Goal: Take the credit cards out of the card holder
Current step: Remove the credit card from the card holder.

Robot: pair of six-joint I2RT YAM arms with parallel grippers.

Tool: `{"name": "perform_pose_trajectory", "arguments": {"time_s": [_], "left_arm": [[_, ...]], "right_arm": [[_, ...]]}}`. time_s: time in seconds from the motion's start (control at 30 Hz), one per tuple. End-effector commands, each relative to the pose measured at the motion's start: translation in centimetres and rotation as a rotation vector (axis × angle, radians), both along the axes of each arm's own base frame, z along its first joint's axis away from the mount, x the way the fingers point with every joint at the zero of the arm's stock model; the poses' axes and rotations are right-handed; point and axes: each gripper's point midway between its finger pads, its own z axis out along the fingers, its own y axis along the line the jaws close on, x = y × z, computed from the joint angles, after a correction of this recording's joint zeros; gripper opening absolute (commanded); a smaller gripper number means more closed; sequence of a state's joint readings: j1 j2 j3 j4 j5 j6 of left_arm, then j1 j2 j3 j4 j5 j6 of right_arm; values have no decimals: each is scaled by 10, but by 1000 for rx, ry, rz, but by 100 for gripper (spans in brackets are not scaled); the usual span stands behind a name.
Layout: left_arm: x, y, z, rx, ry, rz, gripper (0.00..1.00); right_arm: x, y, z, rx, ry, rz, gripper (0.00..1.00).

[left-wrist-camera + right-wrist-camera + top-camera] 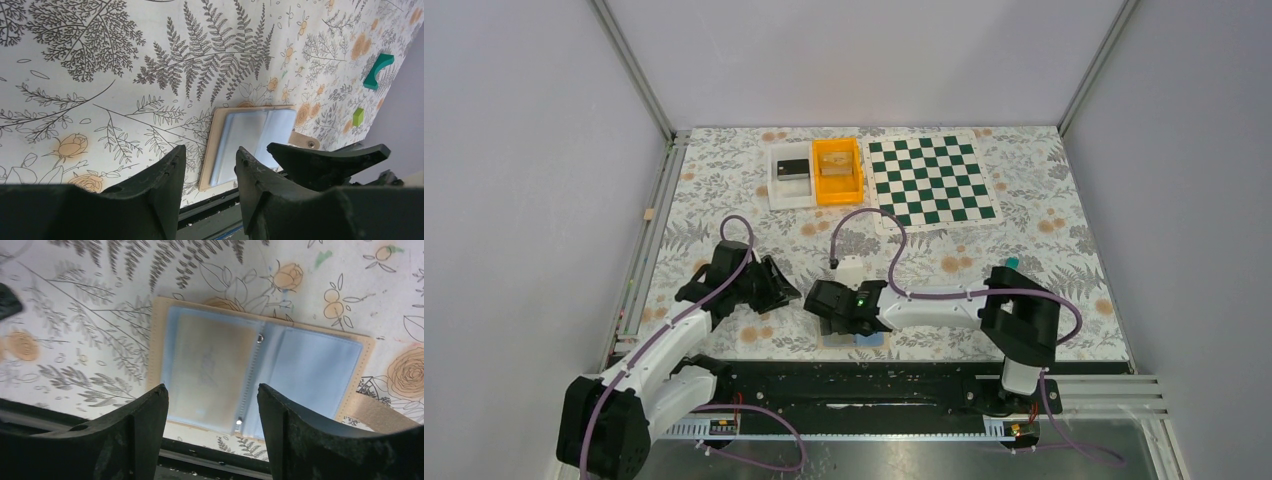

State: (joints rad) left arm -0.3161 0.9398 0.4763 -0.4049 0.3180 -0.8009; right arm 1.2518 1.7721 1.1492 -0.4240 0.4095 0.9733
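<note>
The card holder (300, 360) lies spread flat on the floral cloth near the table's front edge, with two light-blue panels inside a tan border. A pale beige card (210, 360) shows through the clear sleeve of its left panel. My right gripper (212, 395) hovers just above the holder with its jaws open and nothing between them. In the top view it covers most of the card holder (869, 338). My left gripper (210, 160) stands to the left of the card holder (255, 140), open and empty, apart from it. In the top view the left gripper (776, 287) sits close beside the right gripper (824, 303).
A white tray (790, 190) with a dark object, an orange bin (837, 185) and a green chessboard (932, 180) stand at the back. A teal arch block (378, 70) and a small green block (358, 116) lie to the right. The black rail (874, 380) runs along the front edge.
</note>
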Motion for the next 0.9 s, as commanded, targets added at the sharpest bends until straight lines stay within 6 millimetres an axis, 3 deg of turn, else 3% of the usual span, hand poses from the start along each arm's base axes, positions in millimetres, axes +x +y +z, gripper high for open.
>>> {"name": "perform_pose_trajectory", "arguments": {"time_s": [0.0,0.47,0.87], "left_arm": [[6,-2,16,-28,-37,-14,42],[4,-5,10,-45,-22,-20,42],[2,-7,8,-54,-14,-24,42]], "right_arm": [[1,-7,-2,-85,-20,-29,73],[-3,0,-16,-83,9,-22,78],[-3,9,1,-35,-11,-13,75]]}}
